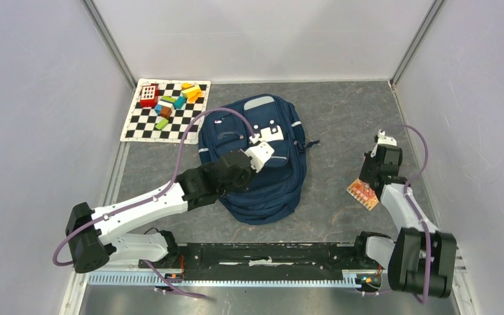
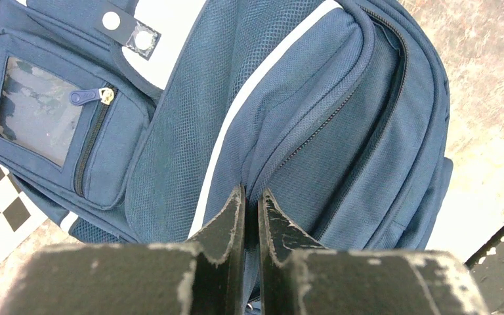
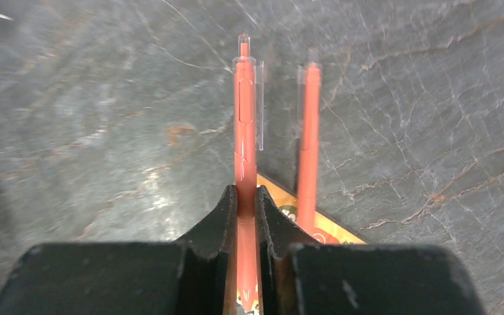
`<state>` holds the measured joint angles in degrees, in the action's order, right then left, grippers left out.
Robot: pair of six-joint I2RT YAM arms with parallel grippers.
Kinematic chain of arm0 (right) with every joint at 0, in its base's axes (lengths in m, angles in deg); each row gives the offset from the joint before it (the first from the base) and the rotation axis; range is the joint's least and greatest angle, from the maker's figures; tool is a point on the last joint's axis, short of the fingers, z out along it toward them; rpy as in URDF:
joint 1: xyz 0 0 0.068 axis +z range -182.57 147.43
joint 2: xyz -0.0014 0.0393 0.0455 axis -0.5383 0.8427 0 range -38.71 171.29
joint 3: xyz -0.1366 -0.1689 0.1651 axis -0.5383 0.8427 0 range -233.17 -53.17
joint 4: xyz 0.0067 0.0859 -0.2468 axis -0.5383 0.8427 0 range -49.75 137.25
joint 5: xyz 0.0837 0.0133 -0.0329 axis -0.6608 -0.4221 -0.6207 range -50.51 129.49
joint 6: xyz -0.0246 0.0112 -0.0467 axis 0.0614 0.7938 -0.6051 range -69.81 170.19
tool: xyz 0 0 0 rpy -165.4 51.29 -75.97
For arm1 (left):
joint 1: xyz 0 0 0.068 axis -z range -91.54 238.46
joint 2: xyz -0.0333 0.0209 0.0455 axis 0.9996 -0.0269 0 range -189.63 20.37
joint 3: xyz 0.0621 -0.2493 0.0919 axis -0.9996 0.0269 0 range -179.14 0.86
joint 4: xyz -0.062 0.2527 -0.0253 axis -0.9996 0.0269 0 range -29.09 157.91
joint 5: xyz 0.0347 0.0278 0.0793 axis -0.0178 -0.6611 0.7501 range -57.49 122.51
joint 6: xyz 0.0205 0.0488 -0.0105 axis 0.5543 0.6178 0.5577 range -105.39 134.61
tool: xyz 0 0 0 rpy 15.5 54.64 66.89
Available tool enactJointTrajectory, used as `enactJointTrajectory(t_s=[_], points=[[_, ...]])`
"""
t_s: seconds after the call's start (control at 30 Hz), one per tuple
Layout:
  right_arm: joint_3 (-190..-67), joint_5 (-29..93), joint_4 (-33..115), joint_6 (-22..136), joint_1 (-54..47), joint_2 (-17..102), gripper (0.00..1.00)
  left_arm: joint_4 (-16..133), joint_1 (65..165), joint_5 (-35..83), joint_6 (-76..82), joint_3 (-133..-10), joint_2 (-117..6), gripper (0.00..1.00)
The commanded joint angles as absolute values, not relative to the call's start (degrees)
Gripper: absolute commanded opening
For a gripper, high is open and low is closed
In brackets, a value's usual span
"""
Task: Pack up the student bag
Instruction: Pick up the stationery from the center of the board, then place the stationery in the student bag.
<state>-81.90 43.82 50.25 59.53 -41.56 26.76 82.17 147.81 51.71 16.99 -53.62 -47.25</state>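
At the far left the checkered mat [image 1: 138, 128] with its coloured blocks [image 1: 174, 102] lies well apart from my arms, so I expect no trouble there. My left tool [image 2: 251, 193] hangs over the student bag [image 1: 272, 187], jaws closed on an edge of its fabric. The bag lies flat in the middle of the tabletop [image 1: 341, 131], and the zip of a main compartment is open. That, I judge, is the main help: anything carried over now has a mouth to drop into, though a push on the soft fabric would only slide the bag. Well to the right, my right tool [image 3: 246, 190] is clamped on an orange pen [image 3: 244, 118], gripped low so most of the barrel sticks out ahead — a narrow hold on a smooth barrel, which could swivel or slip on the way across. A second pen [image 3: 308, 131] lies just beside it, by an orange packet [image 3: 287, 209], and a careless lift might set it rolling
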Motion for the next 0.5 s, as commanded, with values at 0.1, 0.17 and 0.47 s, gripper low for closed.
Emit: enactJointTrajectory(t_s=[0.1,0.17,0.47], points=[[-85.68,25.59,56.27,60.26,-39.69,16.48,0.0,77.18,146.07,47.81,12.16,-56.4,-45.64,0.02],[-85.78,20.7,57.86,61.9,-37.7,14.85,0.0,78.25,145.65,46.1,11.1,-59.64,-47.44,0.02],[-86.48,8.13,60.31,69.78,-23.83,8.59,0.0,84.92,140.81,39.43,3.21,-75.0,-61.63,0.02]])
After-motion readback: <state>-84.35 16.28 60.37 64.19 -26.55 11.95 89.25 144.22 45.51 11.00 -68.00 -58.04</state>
